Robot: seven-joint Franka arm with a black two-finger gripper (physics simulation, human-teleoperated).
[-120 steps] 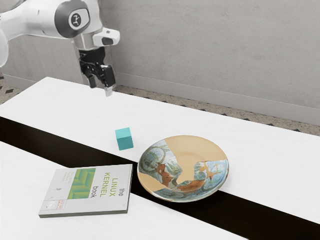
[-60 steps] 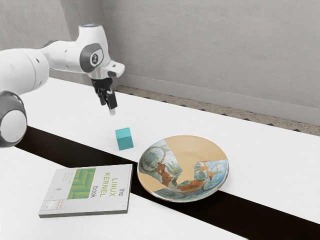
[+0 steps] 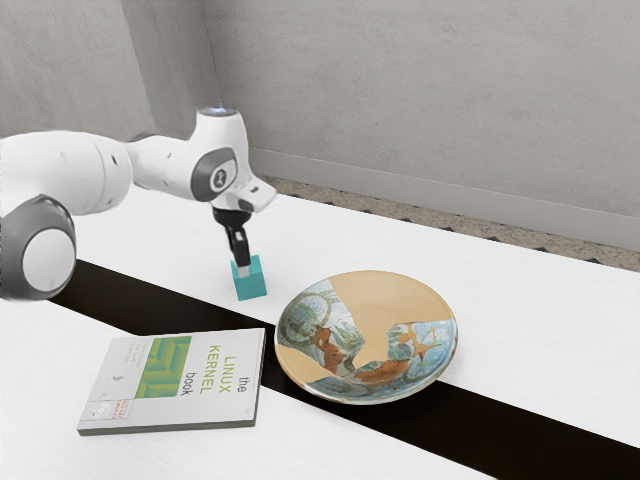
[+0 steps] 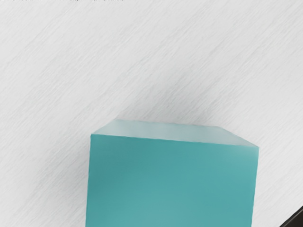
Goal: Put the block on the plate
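My gripper [image 3: 243, 272] is black, my arm [image 3: 75, 170] white with dark grey around the joints. The block [image 3: 250, 290] is plain teal, paler along one face in my wrist view. The plate [image 3: 385, 300] mixes smooth tan with painted patches of blue, green and white, and rusty orange figures. The book [image 3: 225, 395] is whitish, with a panel of angular green shapes and green and dark lettering. Fine pale grey streaks cross the white table [image 3: 560, 330]; its stripe [image 3: 520, 435] is nearly black. The wall [image 3: 430, 100] is mottled grey.

Passing room above plate [image 3: 395, 297]; raised rim [image 3: 279, 325] blocks low path from block [image 3: 252, 288].
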